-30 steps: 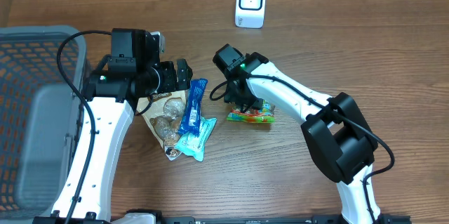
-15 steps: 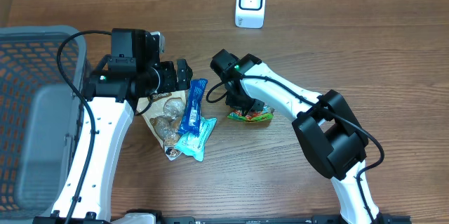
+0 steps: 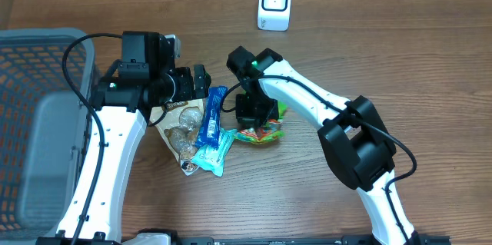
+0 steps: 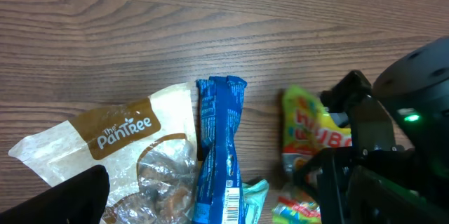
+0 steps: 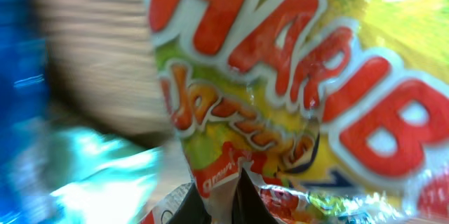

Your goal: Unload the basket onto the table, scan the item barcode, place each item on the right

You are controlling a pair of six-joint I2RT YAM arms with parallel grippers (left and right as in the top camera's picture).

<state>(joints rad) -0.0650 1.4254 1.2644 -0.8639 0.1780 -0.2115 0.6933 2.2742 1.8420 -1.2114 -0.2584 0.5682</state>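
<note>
Early stage. The Haribo bag point(image 3: 265, 133) has been gripped: the right claw point(image 5: 219, 204) is closed together on the bag's edge, with film pinched between the tips. The bag sits mid-bench point(image 3: 415, 53), just beside the blue bar point(image 3: 209, 114) and the teal packet point(image 3: 218, 150). It is judged to be low over the wood or resting on it; which one cannot be told. The scanner point(image 3: 274, 4) stands well apart at the far edge, so nothing has been presented to it yet. What is left: lift, carry to the scanner, turn the barcode toward its face.

The left claw point(image 3: 201, 84) is held apart and empty above the Pantree bag point(image 3: 178, 126). The basket point(image 3: 46, 61) is at the left side.

Hidden or unclear: no barcode on the Haribo bag is seen in any view, so the side it is on is not known. The right wrist view is blurred and filled by the bag's print. From overhead most of the bag is covered by the right arm. In the left wrist view two dark finger corners are shown.
</note>
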